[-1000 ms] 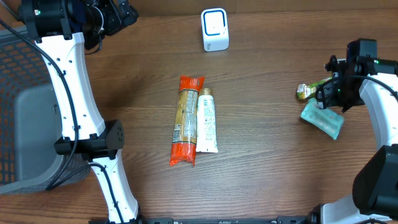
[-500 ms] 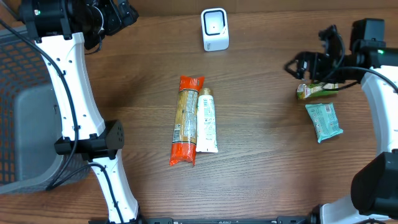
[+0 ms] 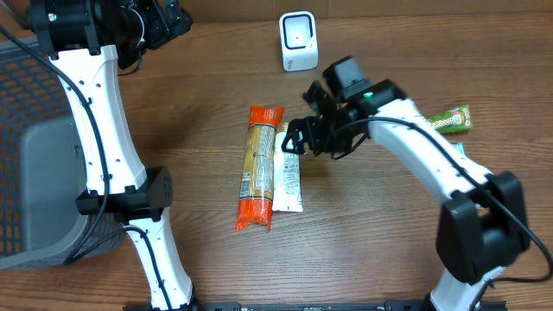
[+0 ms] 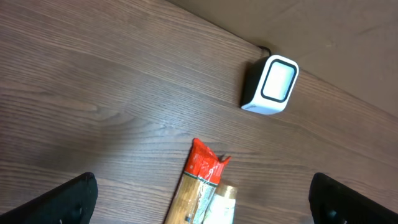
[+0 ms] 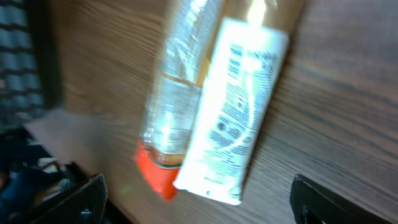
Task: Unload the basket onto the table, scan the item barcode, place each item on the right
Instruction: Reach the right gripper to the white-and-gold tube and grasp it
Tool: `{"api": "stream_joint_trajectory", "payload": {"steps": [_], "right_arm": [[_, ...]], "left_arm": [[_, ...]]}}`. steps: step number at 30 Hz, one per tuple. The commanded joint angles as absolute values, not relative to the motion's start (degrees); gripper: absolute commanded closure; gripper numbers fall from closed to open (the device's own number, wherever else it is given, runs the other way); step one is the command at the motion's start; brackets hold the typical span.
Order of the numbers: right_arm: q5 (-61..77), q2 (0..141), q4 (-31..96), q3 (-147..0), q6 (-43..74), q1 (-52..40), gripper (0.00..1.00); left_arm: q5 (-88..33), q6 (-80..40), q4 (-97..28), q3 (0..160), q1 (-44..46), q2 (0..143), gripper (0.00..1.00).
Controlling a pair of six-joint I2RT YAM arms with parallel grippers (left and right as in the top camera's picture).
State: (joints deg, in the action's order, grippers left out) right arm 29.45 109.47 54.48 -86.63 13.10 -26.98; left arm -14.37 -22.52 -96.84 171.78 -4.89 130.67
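White tube [image 3: 288,173]: lies flat near the middle of the table [image 3: 389,242], long axis running away from the robot, printed face up. Its left side touches a red-ended pasta packet [image 3: 257,168] that lies parallel to it. In the right wrist view the tube [image 5: 242,118] shows dense print, and a striped block near one end may be the barcode. The blur prevents confirmation.

Right gripper [image 3: 309,142]: positioned over the far end of the tube, fingers spread wide, nothing between them. Whether the fingers touch the tube cannot be determined from above. The wrist view suggests a clear gap.

Scanner [image 3: 298,41]: white unit standing at the far edge of the table, well apart from the tube, window facing the work area.

Left gripper [image 3: 160,24]: raised at the far left corner, fingers fully spread, holding nothing. Its camera looks down on the scanner [image 4: 272,85] and the packet's red end [image 4: 199,186].

Other items: a green packet [image 3: 451,119] lies at the right, and a grey basket [image 3: 26,130] stands at the left.

Task status: early. The tube appears to be the selected item, but no grasp is made. Remaining steps, as judged: close on the tube, lift it, carry it to the scanner, and present the barcode to the window.
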Motion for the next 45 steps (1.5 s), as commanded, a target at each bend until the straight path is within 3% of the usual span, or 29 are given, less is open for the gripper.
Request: {"api": "stream_joint_trajectory", "payload": {"steps": [1, 12, 20, 24, 28, 32, 35, 40, 45], "right_arm": [[26.41, 112.42, 53.76, -85.12, 15.20, -26.79, 0.05], [34.89, 116.40, 45.71, -74.70, 15.46, -29.02, 0.08], [34.33, 116.84, 35.86, -72.25, 25.61, -31.27, 0.12], [32.03, 118.78, 33.80, -72.25, 29.32, -33.04, 0.26], [32.23, 119.66, 33.67, -72.27, 31.16, -33.12, 0.66], [32.93, 119.59, 33.71, -72.29, 31.46, -32.80, 0.86], [36.14, 119.57, 35.18, -73.67, 25.78, -31.40, 0.87], [35.07, 119.37, 47.94, -82.15, 9.28, -28.34, 0.87], [17.82, 119.37, 56.40, -88.12, -2.11, -27.29, 0.87]], "left_arm": [[-14.61, -23.16, -96.79, 171.85, -4.38, 130.39, 0.00], [-14.61, -23.16, -96.79, 171.85, -4.38, 130.39, 0.00], [-14.61, -23.16, -96.79, 171.85, -4.38, 130.39, 0.00], [-14.61, -23.16, -96.79, 171.85, -4.38, 130.39, 0.00], [-14.61, -23.16, -96.79, 171.85, -4.38, 130.39, 0.00], [-14.61, -23.16, -96.79, 171.85, -4.38, 130.39, 0.00], [-14.61, -23.16, -96.79, 171.85, -4.38, 130.39, 0.00], [-14.61, -23.16, -96.79, 171.85, -4.47, 130.39, 0.00], [-14.61, -23.16, -96.79, 171.85, -4.49, 130.39, 0.00]]}}
